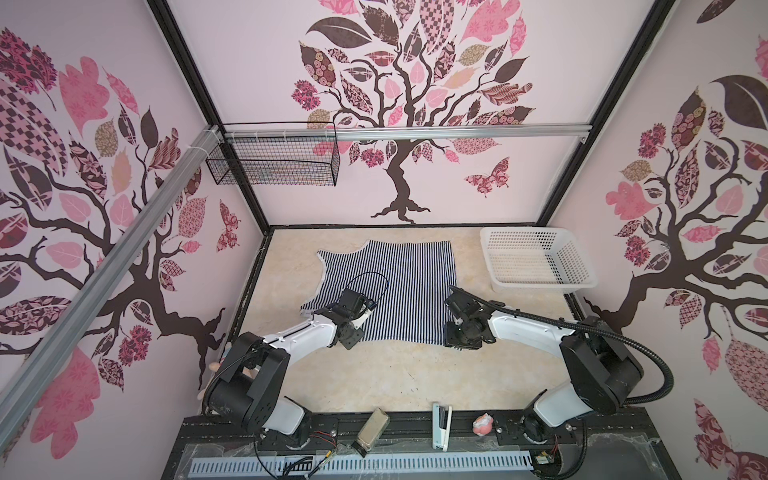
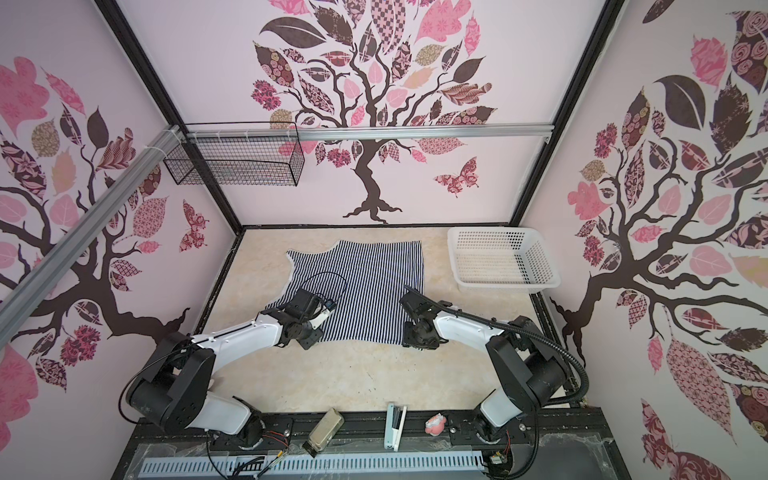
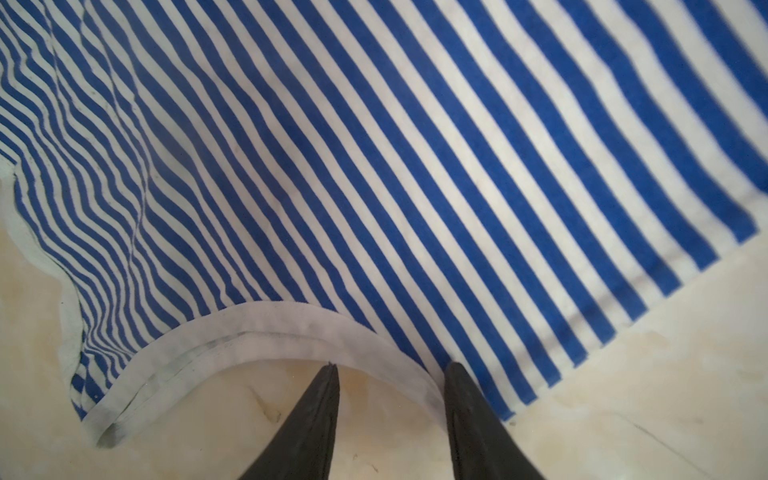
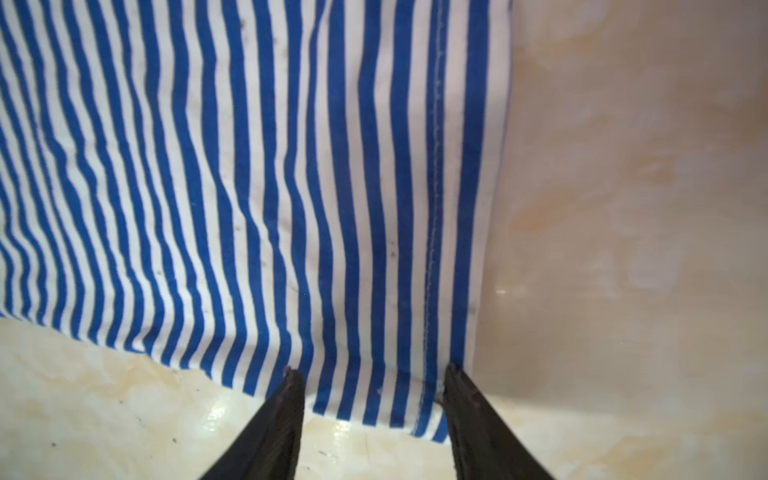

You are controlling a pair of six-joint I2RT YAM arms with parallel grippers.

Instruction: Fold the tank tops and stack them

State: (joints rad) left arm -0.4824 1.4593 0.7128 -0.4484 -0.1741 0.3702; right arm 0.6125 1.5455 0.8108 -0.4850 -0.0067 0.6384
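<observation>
1. Tank top (image 1: pixel 395 274) lies flat on the counter (image 1: pixel 374 374), toward the back, beside a white basket (image 1: pixel 536 257).
2. Left gripper (image 3: pixel 391 368): jaws apart, astride the curved white trim at the near edge.
3. Right gripper (image 4: pixel 372 370): jaws apart, over the near hem corner.

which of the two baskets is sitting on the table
The white plastic basket, right of the striped tank top. The black wire basket hangs from the metal rail instead.

Table (image 1: pixel 374 374) bare nearside of tank top (image 1: pixel 407 274); white basket (image 1: pixel 544 285) fills far-right corner (wire rack (image 1: pixel 274 166) overhead).
</observation>
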